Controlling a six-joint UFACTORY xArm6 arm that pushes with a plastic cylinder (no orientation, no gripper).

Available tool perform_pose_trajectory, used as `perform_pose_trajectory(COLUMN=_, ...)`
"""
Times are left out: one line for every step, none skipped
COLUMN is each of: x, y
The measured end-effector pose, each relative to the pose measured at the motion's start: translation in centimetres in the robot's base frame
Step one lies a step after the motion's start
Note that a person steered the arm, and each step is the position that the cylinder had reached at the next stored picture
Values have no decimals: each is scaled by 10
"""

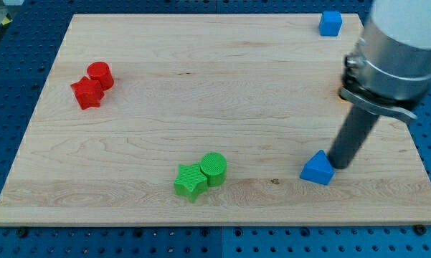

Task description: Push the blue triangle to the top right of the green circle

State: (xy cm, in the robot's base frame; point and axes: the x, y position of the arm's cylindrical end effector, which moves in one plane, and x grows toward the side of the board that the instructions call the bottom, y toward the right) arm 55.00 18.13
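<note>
You're looking at a pale wooden board (pixel 201 93) with visible grain, sitting on a blue perforated metal bench (pixel 430 236) that shows past every edge of it. The silver-grey arm housing (pixel 398 50) comes in from the view's top right and narrows into the dark rod.

There are no fingers on this rig, so nothing to call wide, narrow or holding. My tip (pixel 338 165) is down at the board, touching or just beside the right side of the blue triangle block (pixel 317 169).

That blue triangle sits near the view's bottom edge, right of centre, with bare wood above it and to its left. The right edge is close behind the rod.

The green circle block (pixel 214 168) lies well left of the triangle at about the same height, touching a green star block (pixel 190 180) on its lower left. Open board runs between the green pair and the triangle.

A red star block (pixel 87 94) and a red cylinder block (pixel 100 74) touch each other near the view's left edge, well clear of the rest. A blue cube block (pixel 330 23) sits right at the top edge, far right. Something orange peeks out behind the rod; you can't tell what.
</note>
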Motion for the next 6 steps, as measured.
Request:
perform_pose_trajectory(x=28, y=5)
perform_pose_trajectory(x=22, y=-45)
perform_pose_trajectory(x=-29, y=-97)
perform_pose_trajectory(x=-67, y=-129)
perform_pose_trajectory(x=-60, y=-121)
perform_pose_trajectory(x=-52, y=-132)
